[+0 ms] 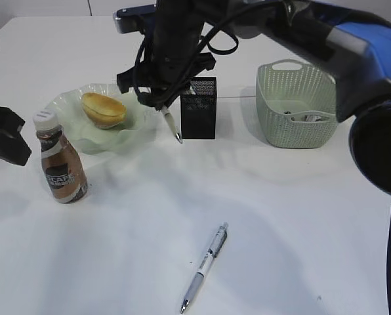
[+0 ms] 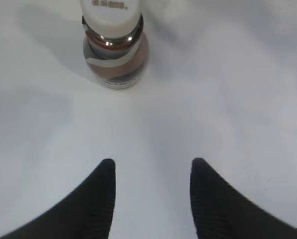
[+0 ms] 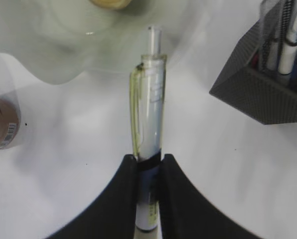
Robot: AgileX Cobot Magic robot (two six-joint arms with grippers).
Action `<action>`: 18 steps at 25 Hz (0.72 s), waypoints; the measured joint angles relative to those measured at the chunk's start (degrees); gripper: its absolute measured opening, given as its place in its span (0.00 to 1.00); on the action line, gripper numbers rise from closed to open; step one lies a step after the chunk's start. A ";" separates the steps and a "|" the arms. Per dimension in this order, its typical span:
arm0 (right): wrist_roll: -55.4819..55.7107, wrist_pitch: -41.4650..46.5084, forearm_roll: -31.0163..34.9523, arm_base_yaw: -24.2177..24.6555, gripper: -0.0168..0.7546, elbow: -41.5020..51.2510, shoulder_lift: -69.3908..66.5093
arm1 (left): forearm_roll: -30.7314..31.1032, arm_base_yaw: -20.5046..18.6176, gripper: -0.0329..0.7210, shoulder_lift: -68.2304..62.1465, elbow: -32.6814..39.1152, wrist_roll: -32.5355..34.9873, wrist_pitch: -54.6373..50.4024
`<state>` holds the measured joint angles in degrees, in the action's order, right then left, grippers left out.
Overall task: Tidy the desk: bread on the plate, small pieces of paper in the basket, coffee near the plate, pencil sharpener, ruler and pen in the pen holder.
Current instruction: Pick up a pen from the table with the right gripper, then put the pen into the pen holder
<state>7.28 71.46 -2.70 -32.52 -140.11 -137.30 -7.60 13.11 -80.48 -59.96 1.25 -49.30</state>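
Your right gripper [image 3: 147, 172] clamps pen [image 3: 149, 129], hanging beside holder [image 1: 199, 108]; not yet in. Second pen [image 1: 205, 266] lies on desk [image 1: 300, 216]. Bread [image 1: 103, 108] on plate [image 1: 67, 115], coffee [image 1: 61, 164] beside it: done. Left gripper [image 2: 151, 172] gapes empty. Only right wrist view shows pens already inside holder.

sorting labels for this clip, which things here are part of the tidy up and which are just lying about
Part of the job: bread, plate, coffee, basket, pen holder, held pen in the right gripper, second pen on the desk.

Lying about: nothing visible.
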 joint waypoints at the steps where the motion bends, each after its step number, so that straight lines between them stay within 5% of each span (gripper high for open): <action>1: 0.00 0.00 0.00 0.00 0.15 0.00 0.00 | 0.00 0.00 0.49 0.00 0.00 0.00 0.00; 18: -6.55 -5.76 0.00 7.73 0.15 -0.13 4.53 | 0.00 0.00 0.49 0.00 0.00 0.00 0.44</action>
<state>0.73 65.70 -2.70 -24.78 -140.24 -132.77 -7.60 13.11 -80.48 -59.96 1.25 -48.86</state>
